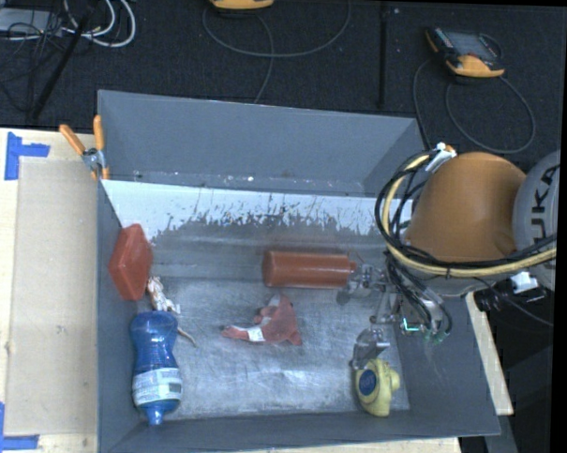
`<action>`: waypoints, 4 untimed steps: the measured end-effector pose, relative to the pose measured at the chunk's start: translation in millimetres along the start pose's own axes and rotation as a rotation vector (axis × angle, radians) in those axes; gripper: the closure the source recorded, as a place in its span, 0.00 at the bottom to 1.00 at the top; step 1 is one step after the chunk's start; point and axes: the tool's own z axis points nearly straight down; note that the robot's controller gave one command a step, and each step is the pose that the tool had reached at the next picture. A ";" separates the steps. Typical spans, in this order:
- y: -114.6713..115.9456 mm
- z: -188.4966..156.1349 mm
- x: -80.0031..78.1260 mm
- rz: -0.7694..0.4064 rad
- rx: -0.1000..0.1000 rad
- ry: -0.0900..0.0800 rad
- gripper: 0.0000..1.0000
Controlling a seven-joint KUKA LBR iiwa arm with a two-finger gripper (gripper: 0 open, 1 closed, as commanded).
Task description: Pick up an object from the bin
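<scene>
My gripper [365, 317] hangs low over the right part of the bin and is open, with bare floor between its fingers. One fingertip [356, 286] is beside the right end of a long brown block [306, 269] that lies near the middle of the bin floor. The other fingertip [368, 349] is just above a yellow and grey rounded thing [376, 385] near the front right corner. A crumpled red scrap [274, 325] lies on the floor to the left of the gripper.
A blue bottle [154, 366] lies at the front left. A red-brown block [130, 261] leans against the left wall, with a small pale thing [159, 296] below it. The arm's orange dome and cables overhang the right wall.
</scene>
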 end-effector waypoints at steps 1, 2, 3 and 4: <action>0.0 0.0 0.0 0.000 0.000 0.000 0.00; 37.2 65.6 -19.5 0.043 -0.001 -0.006 0.00; 90.2 73.7 -62.1 0.053 0.001 0.008 0.00; 86.5 69.1 -64.3 0.065 -0.002 -0.003 0.00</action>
